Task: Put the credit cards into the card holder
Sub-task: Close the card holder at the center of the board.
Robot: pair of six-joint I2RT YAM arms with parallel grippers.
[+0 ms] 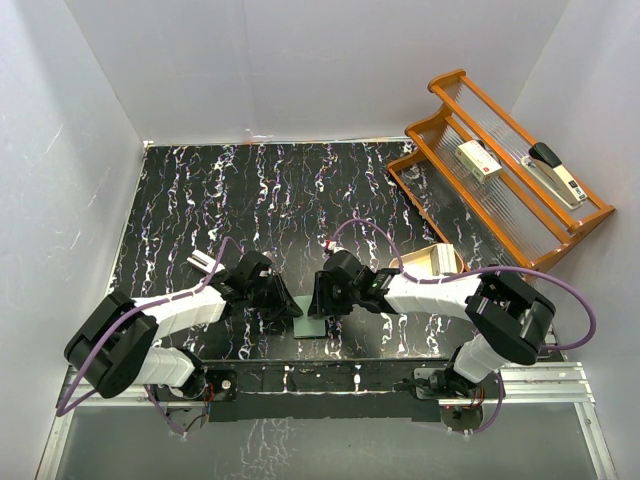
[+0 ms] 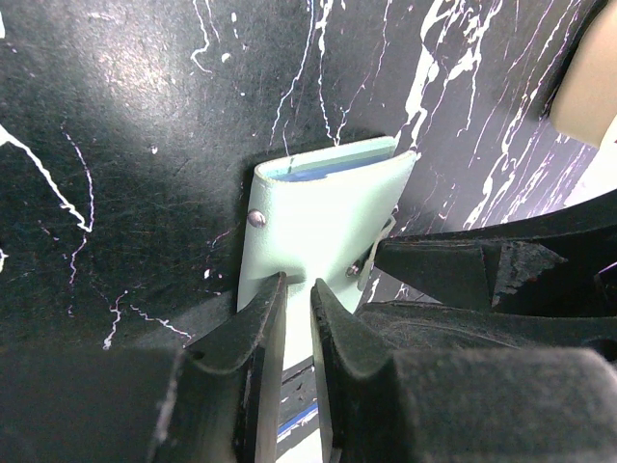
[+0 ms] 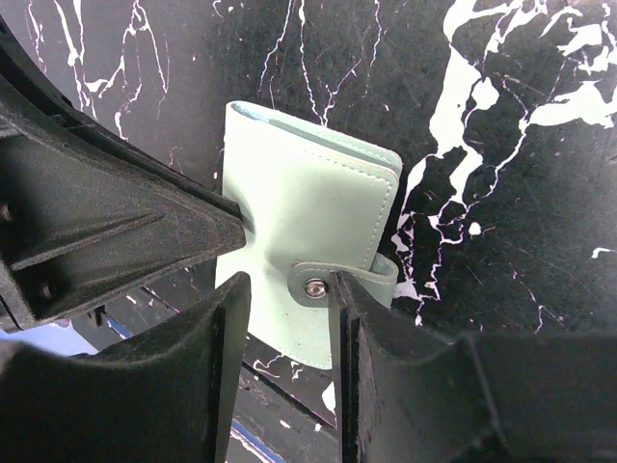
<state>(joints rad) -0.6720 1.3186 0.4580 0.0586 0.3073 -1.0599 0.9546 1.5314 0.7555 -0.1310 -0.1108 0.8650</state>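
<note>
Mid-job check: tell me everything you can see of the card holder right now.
The card holder is a small mint-green wallet of stitched, leather-like material, folded, on or just above the black marbled table between both arms. Its snap tab wraps one edge and carries a metal stud. A blue card edge shows in its open end. The left gripper pinches one edge. The right gripper straddles the tab end, grip unclear.

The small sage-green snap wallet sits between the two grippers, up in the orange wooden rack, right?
No. The small sage-green snap wallet sits between the left gripper and right gripper on the black white-veined table, not in the orange wooden rack; the top view shows it.
</note>
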